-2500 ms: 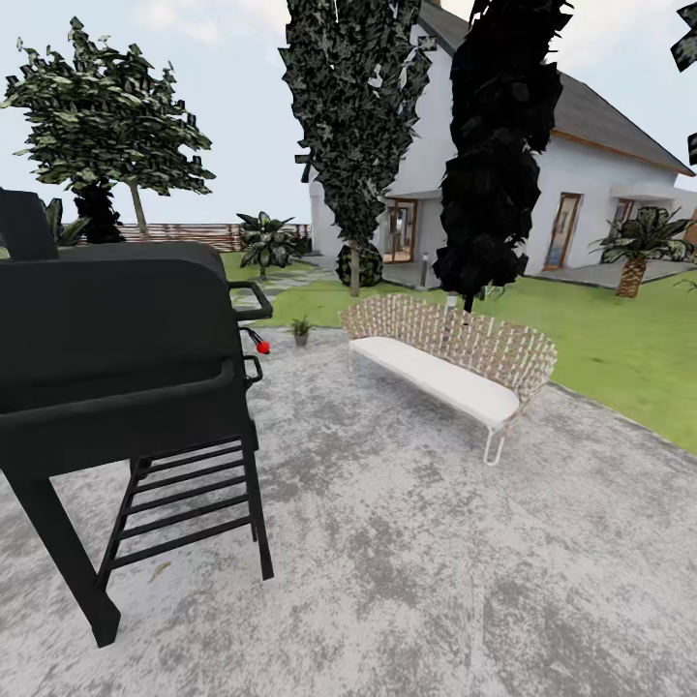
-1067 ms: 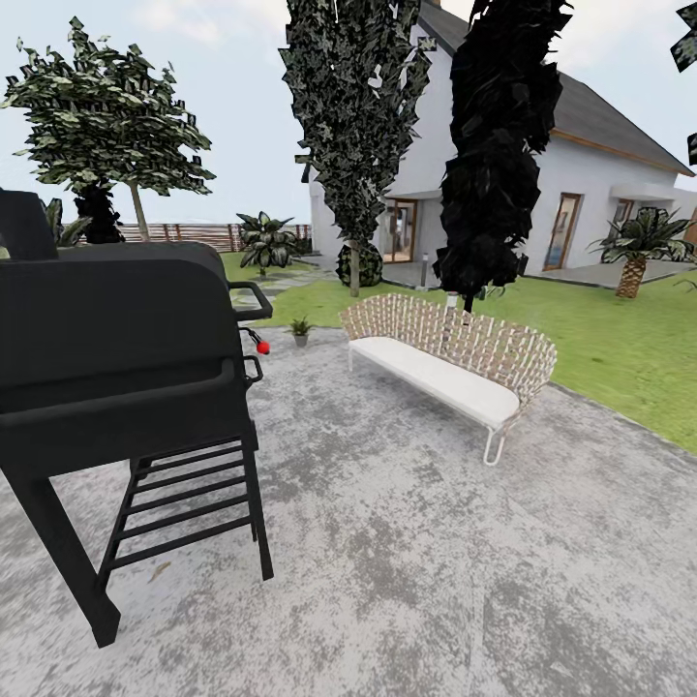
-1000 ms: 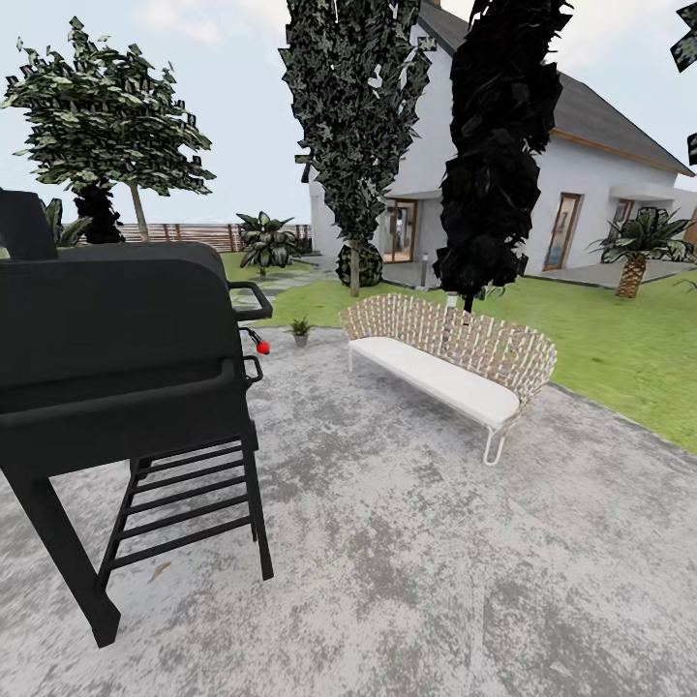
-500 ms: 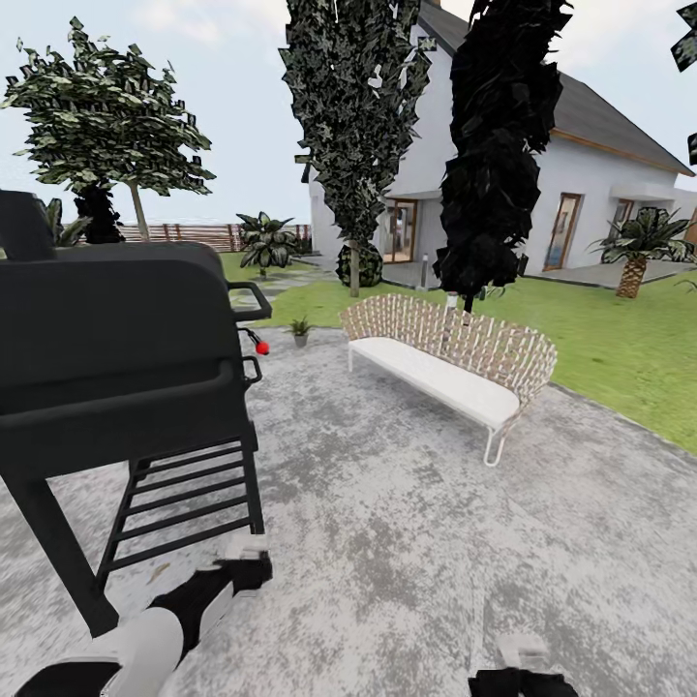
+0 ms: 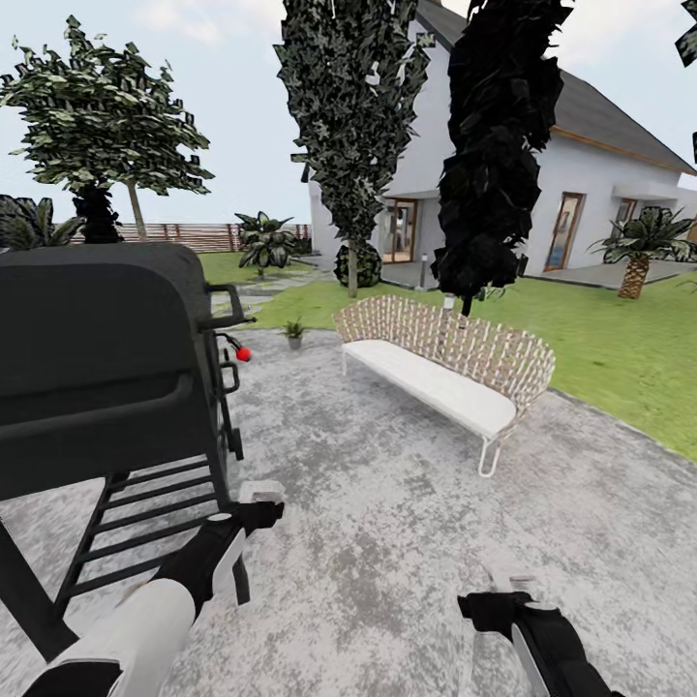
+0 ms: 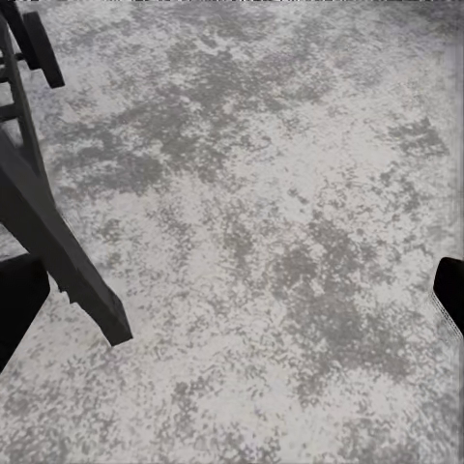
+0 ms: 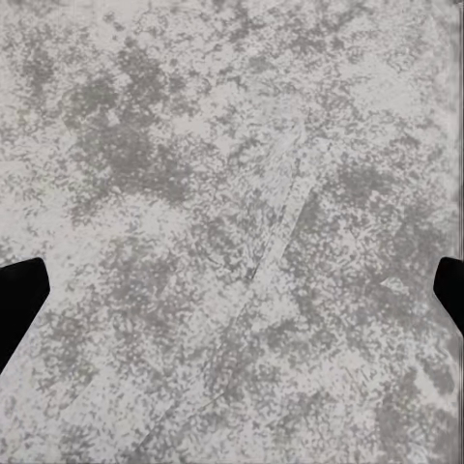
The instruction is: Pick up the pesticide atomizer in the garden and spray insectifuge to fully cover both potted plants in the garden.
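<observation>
- potted plant (image 5: 293,335): one small green rosette in a grey pot, far across the paved patio (image 5: 407,542), at the patio's far edge where it meets the grass (image 5: 620,339). Sits between the grill (image 5: 97,368) and the bench (image 5: 445,368), apart from both.
- spray bottle: can't pick it out anywhere. The red dot beside the grill is the red knob (image 5: 243,354) on the grill's side.
- left gripper (image 5: 259,503): low in the head view, over bare patio, just beside the grill's leg frame. In the left wrist view its fingertips (image 6: 450,290) sit at opposite frame edges with only paving (image 6: 251,222) between them, so spread wide, holding nothing. The grill's leg (image 6: 58,261) cuts across that view.
- right gripper (image 5: 508,592): low in the head view over bare patio, well apart from the bench. In the right wrist view both dark fingertips (image 7: 19,295) are at the frame edges with mottled paving (image 7: 232,193) between, so spread wide, empty.
- grill: black, large, closed lid, fills the left side of the head view, slatted shelf under it.
- bench: woven back, white seat cushion, thin white legs, standing on the patio at an angle.
- behind: two tall dark trees (image 5: 353,116), white house (image 5: 581,184) with wood-framed doors, round dark shrub (image 5: 359,264), palm (image 5: 639,242) by the house, brown fence (image 5: 184,235) far back.
</observation>
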Controlling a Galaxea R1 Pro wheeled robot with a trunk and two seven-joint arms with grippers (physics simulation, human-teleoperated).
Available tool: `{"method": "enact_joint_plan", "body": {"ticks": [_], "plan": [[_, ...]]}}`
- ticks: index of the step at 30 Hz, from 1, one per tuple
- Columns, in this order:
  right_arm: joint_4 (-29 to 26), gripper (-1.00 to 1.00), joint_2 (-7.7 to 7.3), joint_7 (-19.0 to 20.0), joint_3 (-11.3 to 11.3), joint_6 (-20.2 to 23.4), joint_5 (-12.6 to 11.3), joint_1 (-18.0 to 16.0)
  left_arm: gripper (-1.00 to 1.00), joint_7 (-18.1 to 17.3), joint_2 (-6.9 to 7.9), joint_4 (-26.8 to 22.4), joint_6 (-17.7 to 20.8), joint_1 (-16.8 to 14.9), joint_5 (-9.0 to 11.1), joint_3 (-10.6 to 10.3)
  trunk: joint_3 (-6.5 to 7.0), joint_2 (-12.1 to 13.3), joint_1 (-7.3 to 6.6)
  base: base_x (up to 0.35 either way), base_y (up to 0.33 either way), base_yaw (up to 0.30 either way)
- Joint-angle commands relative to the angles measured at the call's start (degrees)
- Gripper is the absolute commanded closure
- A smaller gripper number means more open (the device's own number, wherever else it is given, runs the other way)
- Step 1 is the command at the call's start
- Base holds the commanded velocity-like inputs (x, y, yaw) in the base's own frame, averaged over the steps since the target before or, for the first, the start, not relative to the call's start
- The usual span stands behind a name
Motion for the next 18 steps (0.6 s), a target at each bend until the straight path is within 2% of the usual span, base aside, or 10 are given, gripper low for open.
{"method": "enact_joint_plan", "body": {"ticks": [1, 18], "plan": [[-0.24, -1.00, -0.02, -0.01, -0.01, 0.33, -0.04, -0.03, -1.00, -0.01, 0.00, -0.15, 0.38, -0.01, 0.04, -0.03, -0.09, -0.03, 0.02, 0.231, -0.261, 0.106], [-0.46, -1.00, 0.29, -0.33, 0.33, 0.46, 0.08, -0.03, -1.00, -0.05, 0.01, -0.20, 0.47, 0.02, 0.12, 0.05, -0.83, -0.03, 0.02, 0.240, -0.264, 0.207]]}}
